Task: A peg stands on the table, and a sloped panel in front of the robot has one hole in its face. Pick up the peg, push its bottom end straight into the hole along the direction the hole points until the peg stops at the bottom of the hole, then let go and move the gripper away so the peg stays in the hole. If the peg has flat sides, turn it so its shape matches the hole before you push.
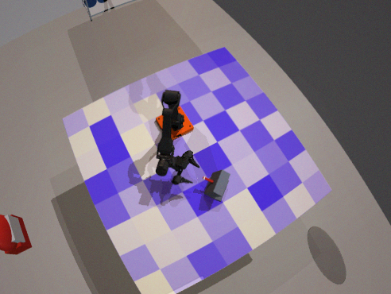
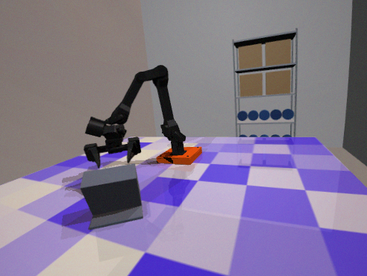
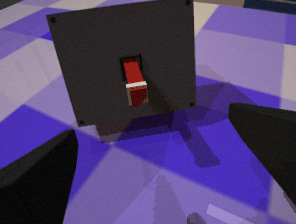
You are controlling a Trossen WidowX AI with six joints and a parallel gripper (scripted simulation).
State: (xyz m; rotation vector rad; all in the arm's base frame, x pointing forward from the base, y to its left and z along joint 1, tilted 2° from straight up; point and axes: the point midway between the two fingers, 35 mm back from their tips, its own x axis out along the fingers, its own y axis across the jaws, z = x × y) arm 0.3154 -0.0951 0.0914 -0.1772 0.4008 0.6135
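Observation:
The red peg (image 1: 208, 179) (image 3: 134, 74) has a white band near its outer end and flat sides. It sticks out of the square hole (image 3: 123, 69) in the dark face of the sloped panel (image 1: 219, 185) (image 2: 112, 190) (image 3: 167, 50), its inner end hidden inside. How deep it sits cannot be seen. My gripper (image 1: 195, 173) (image 2: 114, 164) (image 3: 154, 123) is wide open and empty. It stands back from the peg's outer end, with the fingers apart on either side of it in the wrist view. The panel hides the peg in the exterior view.
The arm's orange base (image 1: 184, 128) (image 2: 180, 158) is behind the gripper on the checkered table. The panel's block is close in front of the fingertips. A shelf rack (image 2: 264, 68) stands against the far wall, and a red object (image 1: 9, 236) lies off the table.

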